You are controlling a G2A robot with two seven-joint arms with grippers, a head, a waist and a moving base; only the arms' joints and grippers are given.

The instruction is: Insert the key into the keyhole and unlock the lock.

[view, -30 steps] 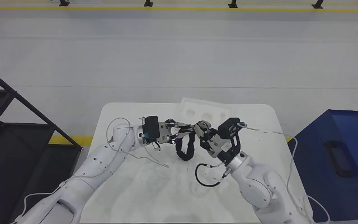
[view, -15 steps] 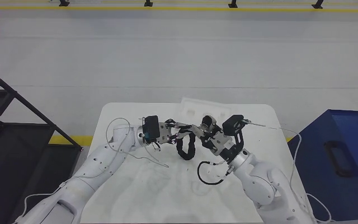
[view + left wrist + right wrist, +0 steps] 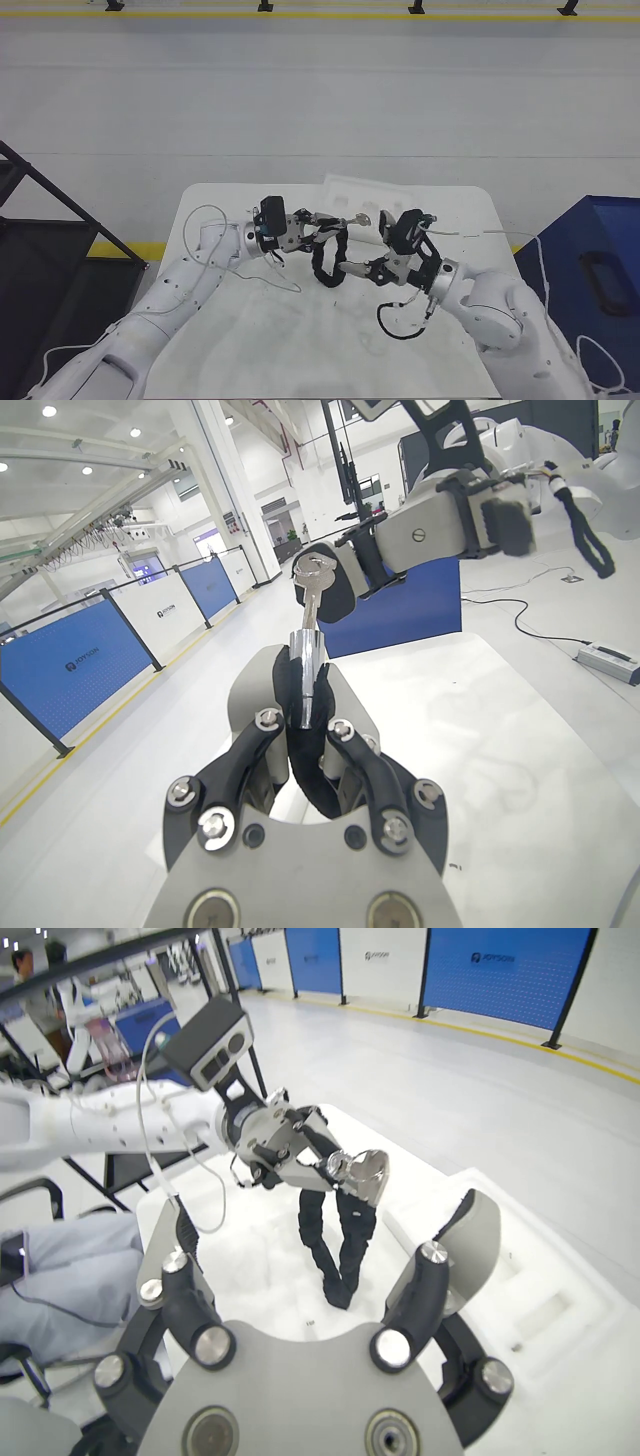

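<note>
The left pincer (image 3: pixel 302 687) is clenched on the lock (image 3: pixel 306 670), its 2 fingers pressed against the sides of the chrome cylinder, which it holds in the air above the white desk (image 3: pixel 230 330). The lock's black cable (image 3: pixel 340 1248) hangs from the cylinder in a loop down toward the desk top; whether its low end touches the surface I cannot tell. The key (image 3: pixel 312 580) sits with its blade in the keyhole at the free end of the cylinder, and its flat head sticks out beyond the left pincer's fingertips, toward the right arm. The right pincer (image 3: pixel 322 1218) is released, its 2 fingers spread wide with nothing gripped between them, and it faces the key head from close by. In the left wrist view 1 black pad (image 3: pixel 337 600) of the right pincer stands right behind the key head; whether they touch cannot be told. In the top view both pincers face each other over the middle of the desk. A white foam tray (image 3: pixel 360 190) lies at the far edge of the desk, beyond the pincers
</note>
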